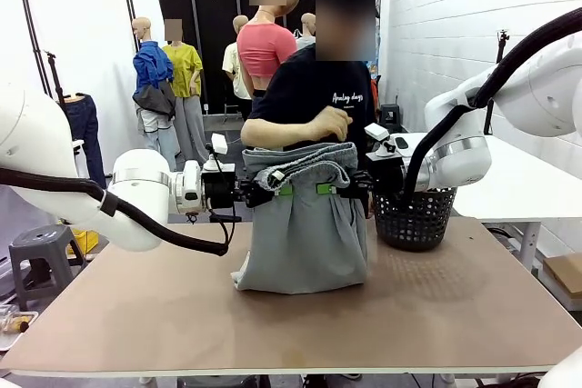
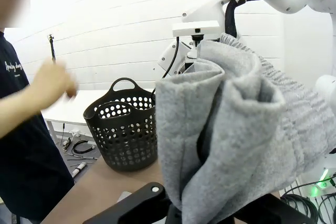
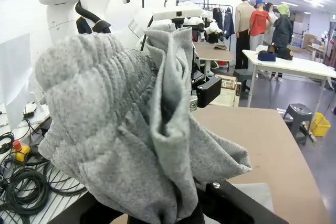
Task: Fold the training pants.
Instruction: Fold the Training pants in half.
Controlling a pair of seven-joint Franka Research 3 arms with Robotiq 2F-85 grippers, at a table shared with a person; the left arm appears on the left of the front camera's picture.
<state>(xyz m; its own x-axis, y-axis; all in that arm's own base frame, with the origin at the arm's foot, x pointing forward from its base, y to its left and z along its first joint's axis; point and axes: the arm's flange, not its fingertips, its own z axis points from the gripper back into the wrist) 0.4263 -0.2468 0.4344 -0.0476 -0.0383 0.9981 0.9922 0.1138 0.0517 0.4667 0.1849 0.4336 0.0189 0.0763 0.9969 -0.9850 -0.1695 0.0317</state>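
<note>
Table (image 1: 182, 315): brown top, spans the lower half of the front frame. Training pants (image 1: 305, 224): light grey, dead centre of the front frame, held up between the two arms with the waistband bunched and draped over the top edge, the rest hanging down in a folded slab whose bottom hem rests on the table, a small corner sticking out lower left. Left arm comes in from the left edge, right arm from the upper right; both meet the fabric at mid-height. Left gripper (image 1: 284, 189): green pad showing against the left side of the cloth, pinching the training pants; in the left wrist view the grey fabric (image 2: 236, 140) bulges up out of the bottom edge and covers the fingers. Right gripper (image 1: 326, 189): green pad on the right side of the cloth, also clamped on the training pants; right wrist view has the ribbed waistband (image 3: 121, 129) heaped over the fingers, bottom centre. Black mesh basket (image 1: 415, 217): on the table just right of the pants, behind the right gripper; centre-left in the left wrist view (image 2: 125, 127). Person's hand (image 1: 335, 124): above the top edge of the pants, centre frame, contact with the cloth can't be told; blurred at left in the left wrist view (image 2: 52, 85).
</note>
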